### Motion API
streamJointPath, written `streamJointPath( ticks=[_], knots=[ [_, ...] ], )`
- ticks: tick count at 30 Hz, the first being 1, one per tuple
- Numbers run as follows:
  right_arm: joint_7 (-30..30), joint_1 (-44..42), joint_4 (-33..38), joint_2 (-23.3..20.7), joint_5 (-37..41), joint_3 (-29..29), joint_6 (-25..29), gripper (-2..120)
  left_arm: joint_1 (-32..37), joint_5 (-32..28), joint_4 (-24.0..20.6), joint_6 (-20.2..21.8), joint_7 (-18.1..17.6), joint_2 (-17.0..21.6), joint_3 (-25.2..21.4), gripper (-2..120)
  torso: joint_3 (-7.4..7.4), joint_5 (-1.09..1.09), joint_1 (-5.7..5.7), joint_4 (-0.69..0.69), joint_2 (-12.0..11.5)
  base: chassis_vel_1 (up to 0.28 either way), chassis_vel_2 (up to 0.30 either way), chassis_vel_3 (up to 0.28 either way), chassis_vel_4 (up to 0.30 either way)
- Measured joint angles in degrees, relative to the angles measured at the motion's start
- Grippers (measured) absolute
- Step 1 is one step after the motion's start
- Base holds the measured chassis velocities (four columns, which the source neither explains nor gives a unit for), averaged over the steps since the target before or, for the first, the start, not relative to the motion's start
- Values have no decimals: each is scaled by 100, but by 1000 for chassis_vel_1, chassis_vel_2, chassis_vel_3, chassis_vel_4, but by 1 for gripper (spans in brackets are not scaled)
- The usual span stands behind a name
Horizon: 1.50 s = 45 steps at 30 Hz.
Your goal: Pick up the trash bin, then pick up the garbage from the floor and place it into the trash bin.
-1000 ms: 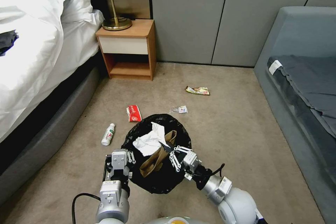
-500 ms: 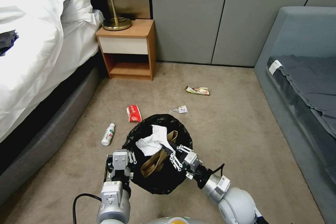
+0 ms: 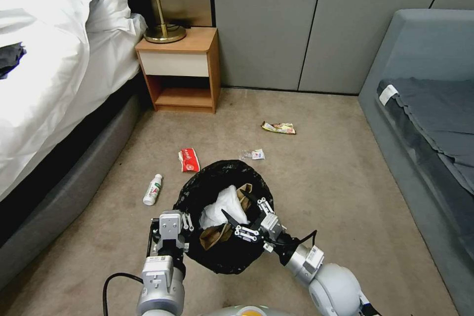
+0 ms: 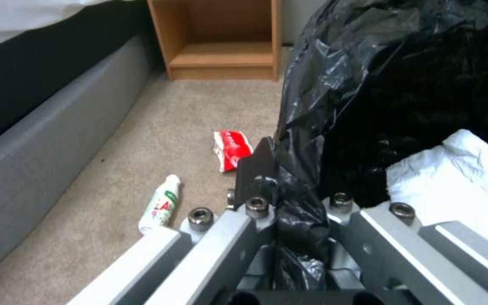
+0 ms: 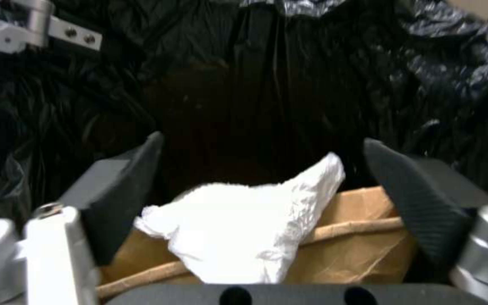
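Observation:
The trash bin [image 3: 232, 256], wrapped in its crinkly black bag [image 4: 402, 84], hangs just above the carpet. My left gripper [image 3: 186, 224] [image 4: 292, 186] is shut on the bag's folded rim at the bin's left side. My right gripper [image 3: 237, 205] [image 5: 267, 178] is over the bin's mouth, open, with nothing between its fingers. Below it, inside the bin, lie a crumpled white tissue [image 3: 224, 205] [image 5: 244, 237] and a brown paper bag [image 3: 212, 234] [image 5: 357, 250]. More garbage is on the floor: a red wrapper [image 3: 188, 159] [image 4: 231, 148], a small white bottle [image 3: 152, 189] [image 4: 160, 205], a small clear wrapper [image 3: 253, 154] and a yellow wrapper [image 3: 279, 128].
A bed [image 3: 54, 84] with white covers runs along the left. A wooden nightstand [image 3: 180, 69] with a lamp stands at the back. A grey sofa [image 3: 424, 123] lines the right side. Open carpet [image 3: 335, 182] lies between the bin and the sofa.
My right gripper has opened over the bin. The tissue has sunk lower into the bin. The left arm and the bin have hardly moved.

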Motion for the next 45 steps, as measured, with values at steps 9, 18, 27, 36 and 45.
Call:
streamJointPath(
  ticks=[9,18,27,36,45],
  knots=[
    [0,-12,-41,9,-19,-1,0,100,28,2,-53,0,6,10,66,1,0,0,0,0,0,0,0,0,0],
    [27,-189,593,7,-86,123,139,100,-36,-2,63,0,2,11,27,1,0,0,0,0,0,0,0,0,0],
    [982,-669,2065,188,-158,380,329,100,-137,-64,204,0,2,11,-73,1,0,-1,0,0,0,0,0,0,0],
    [1882,-1282,2508,470,-631,837,474,100,-192,-172,217,10,3,27,-182,1,0,-1,0,0,1,0,0,0,0],
    [2253,-1421,1845,650,-733,1111,754,100,-200,-329,140,50,-38,42,-255,1,0,0,0,0,1,0,0,0,0]
  ],
)
